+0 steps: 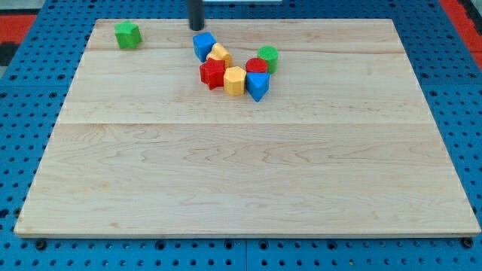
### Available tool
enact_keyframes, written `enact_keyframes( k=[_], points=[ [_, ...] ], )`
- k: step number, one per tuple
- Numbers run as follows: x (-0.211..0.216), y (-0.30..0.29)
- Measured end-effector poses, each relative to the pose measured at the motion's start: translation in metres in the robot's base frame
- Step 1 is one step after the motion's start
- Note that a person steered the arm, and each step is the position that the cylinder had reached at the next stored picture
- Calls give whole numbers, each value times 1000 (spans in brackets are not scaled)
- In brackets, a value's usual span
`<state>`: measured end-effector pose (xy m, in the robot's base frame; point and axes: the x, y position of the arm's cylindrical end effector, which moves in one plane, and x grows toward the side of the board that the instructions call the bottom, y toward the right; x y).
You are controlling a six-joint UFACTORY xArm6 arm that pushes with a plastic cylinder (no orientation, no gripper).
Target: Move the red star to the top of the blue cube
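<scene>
Our arm carries no opening hand, only a dark rod, and my tip (196,28) holds nothing; it stands on the wooden board (241,181) near the far edge, just beyond the blue cube (203,45), so close that we cannot tell whether the two touch. We read no brand, label or writing anywhere on the blocks or the board.

Going from the near edge towards the far one, the nearest block we meet is the blue triangular block (257,85), with the yellow block (235,80) just to its left, the two looking pressed together. The red star (213,73) sits touching the yellow block's left side, a little below and to the right of the blue cube. Behind the blue triangular block lies a red round block (257,65), and just beyond that a green round block (267,57). A second yellow block (220,54) is wedged between the red star and the blue cube. Well apart from this cluster, near the far left corner, sits a lone green block (127,35).
</scene>
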<state>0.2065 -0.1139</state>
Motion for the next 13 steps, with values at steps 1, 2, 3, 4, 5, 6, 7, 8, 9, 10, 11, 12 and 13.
enact_keyframes(
  k=[1,2,3,4,5,6,7,8,9,10,11,12,13],
  points=[
    [24,-3],
    [38,59],
    [77,90],
    [70,38],
    [110,-15],
    [179,30],
    [176,66],
    [151,88],
    [106,77],
    [89,24],
    [117,10],
    [87,-32],
    [70,25]
  ],
)
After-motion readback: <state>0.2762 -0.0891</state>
